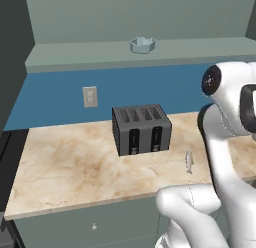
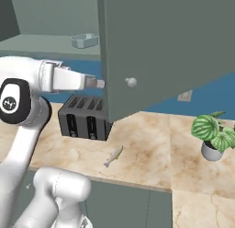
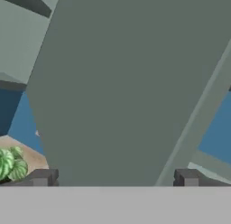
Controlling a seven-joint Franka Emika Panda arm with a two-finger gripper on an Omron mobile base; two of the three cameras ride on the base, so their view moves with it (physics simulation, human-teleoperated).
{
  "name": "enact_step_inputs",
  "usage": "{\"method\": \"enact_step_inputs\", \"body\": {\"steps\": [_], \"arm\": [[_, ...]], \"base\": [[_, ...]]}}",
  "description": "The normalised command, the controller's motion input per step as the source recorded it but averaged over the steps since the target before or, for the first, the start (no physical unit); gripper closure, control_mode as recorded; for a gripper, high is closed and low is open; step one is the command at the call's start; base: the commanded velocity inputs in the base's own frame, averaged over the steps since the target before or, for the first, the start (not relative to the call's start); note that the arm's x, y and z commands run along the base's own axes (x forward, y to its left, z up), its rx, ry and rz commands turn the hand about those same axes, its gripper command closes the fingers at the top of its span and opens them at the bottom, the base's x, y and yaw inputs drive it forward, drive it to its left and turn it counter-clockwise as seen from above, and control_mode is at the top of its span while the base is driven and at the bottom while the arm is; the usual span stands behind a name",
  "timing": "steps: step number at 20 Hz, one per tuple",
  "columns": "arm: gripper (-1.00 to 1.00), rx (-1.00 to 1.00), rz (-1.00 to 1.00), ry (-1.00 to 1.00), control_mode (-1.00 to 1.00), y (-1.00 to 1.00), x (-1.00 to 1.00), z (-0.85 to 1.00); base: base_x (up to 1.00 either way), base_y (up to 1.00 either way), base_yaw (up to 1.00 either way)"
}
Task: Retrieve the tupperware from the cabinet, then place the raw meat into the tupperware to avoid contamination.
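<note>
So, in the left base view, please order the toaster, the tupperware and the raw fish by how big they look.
1. toaster, clearly largest.
2. tupperware; it sits farther back on the cabinet shelf, so its true size is unsure.
3. raw fish, smallest.

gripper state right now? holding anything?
Gripper: open, jaws wide apart, holding nothing; it faces the open cabinet door.

Open cabinet door (image 2: 160, 48) filling most of the frame, fingers (image 3: 43, 177) cut by frame bottom, plant (image 3: 11, 163) cropped at edge
</note>
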Motion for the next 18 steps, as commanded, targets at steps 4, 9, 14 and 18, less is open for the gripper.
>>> {"method": "enact_step_inputs", "body": {"steps": [4, 9, 14, 18], "arm": [[-1.0, 0.03, 0.04, -0.17, -1.0, -1.0, -0.16, -0.35], [-1.0, 0.03, 0.05, -0.18, -1.0, -1.0, -0.14, -0.32], [-1.0, 0.03, 0.07, -0.14, -1.0, -0.97, 0.01, -0.34], [-1.0, 0.04, 0.13, -0.11, -1.0, -0.78, 0.2, -0.35]], "base": [[0.0, 0.0, 0.0], [0.0, 0.0, 0.0], [0.0, 0.0, 0.0], [0.0, 0.0, 0.0]]}}
